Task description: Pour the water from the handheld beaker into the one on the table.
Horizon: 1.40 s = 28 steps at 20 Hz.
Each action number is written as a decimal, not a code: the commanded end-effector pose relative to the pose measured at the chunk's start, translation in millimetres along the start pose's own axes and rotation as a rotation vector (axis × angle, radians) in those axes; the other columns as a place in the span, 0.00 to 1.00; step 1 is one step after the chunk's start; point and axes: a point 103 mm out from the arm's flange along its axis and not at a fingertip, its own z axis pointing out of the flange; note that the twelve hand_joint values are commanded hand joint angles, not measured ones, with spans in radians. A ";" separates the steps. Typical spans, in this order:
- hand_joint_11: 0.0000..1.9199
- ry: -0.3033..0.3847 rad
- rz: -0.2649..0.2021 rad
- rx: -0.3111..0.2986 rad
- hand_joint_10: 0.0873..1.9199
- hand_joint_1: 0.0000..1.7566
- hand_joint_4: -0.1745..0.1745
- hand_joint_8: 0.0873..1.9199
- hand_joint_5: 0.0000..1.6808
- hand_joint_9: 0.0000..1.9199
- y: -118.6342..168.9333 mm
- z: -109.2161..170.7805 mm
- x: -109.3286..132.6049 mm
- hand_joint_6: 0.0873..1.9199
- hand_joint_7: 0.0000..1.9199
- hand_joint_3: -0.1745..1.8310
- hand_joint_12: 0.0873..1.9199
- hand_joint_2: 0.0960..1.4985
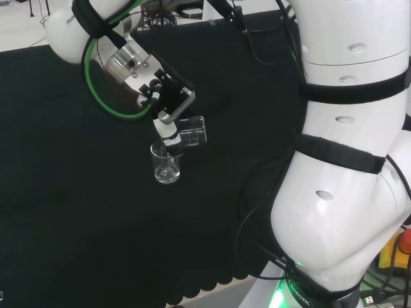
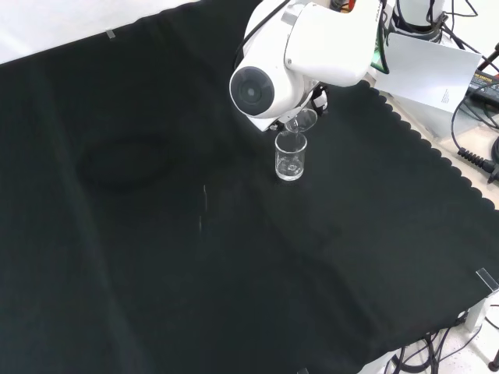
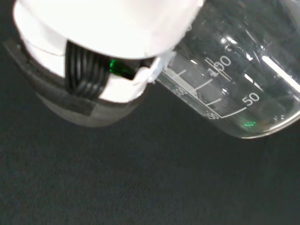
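In the head view my hand (image 1: 171,101) hangs over the middle of the black cloth, its fingers curled round a clear graduated beaker (image 1: 192,131). That held beaker lies tipped almost on its side, its mouth over a second clear beaker (image 1: 166,164) that stands upright on the cloth just below. In the front view the standing beaker (image 2: 290,157) sits right under the tilted held beaker (image 2: 302,121). The wrist view has the held beaker (image 3: 234,79) close up beside a white part of the hand (image 3: 98,37). Whether water is flowing I cannot tell.
The arm's white links (image 1: 347,160) take up the right of the head view. In the front view a white link with a round grey cap (image 2: 253,89) stands before the hand. The cloth's scalloped edge (image 2: 421,140) runs well away from the beakers, with cables beyond it.
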 end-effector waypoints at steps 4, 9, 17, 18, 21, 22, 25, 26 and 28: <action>0.71 -0.014 0.008 0.004 0.00 0.81 0.00 0.23 0.81 0.83 -3.2 -2.0 3.2 0.17 0.69 0.31 0.29 0.43; 0.71 -0.009 0.003 0.009 0.00 0.81 0.00 0.23 0.81 0.83 -2.5 -3.4 3.0 0.17 0.69 0.31 0.29 0.44; 0.71 0.027 -0.028 -0.019 0.00 0.81 0.00 0.23 0.81 0.83 -0.8 -5.8 -3.8 0.17 0.69 0.31 0.29 0.44; 0.71 0.035 -0.032 -0.029 0.00 0.81 0.00 0.23 0.81 0.83 -0.6 -5.5 -5.2 0.17 0.69 0.31 0.29 0.44; 0.71 0.065 -0.049 -0.062 0.00 0.81 0.00 0.23 0.81 0.83 0.9 -4.8 -9.3 0.17 0.69 0.31 0.29 0.44; 0.71 0.078 -0.054 -0.076 0.00 0.81 0.00 0.23 0.81 0.83 2.7 -5.1 -10.5 0.17 0.69 0.31 0.29 0.44; 0.71 0.101 -0.080 -0.104 0.00 0.81 0.00 0.23 0.81 0.83 3.1 -4.9 -11.9 0.17 0.69 0.31 0.29 0.44; 0.71 0.107 -0.086 -0.113 0.00 0.81 0.00 0.23 0.81 0.83 2.7 -4.4 -12.2 0.17 0.69 0.31 0.29 0.44; 0.71 0.117 -0.097 -0.125 0.00 0.81 0.00 0.23 0.81 0.83 2.3 -3.1 -12.9 0.17 0.69 0.31 0.29 0.44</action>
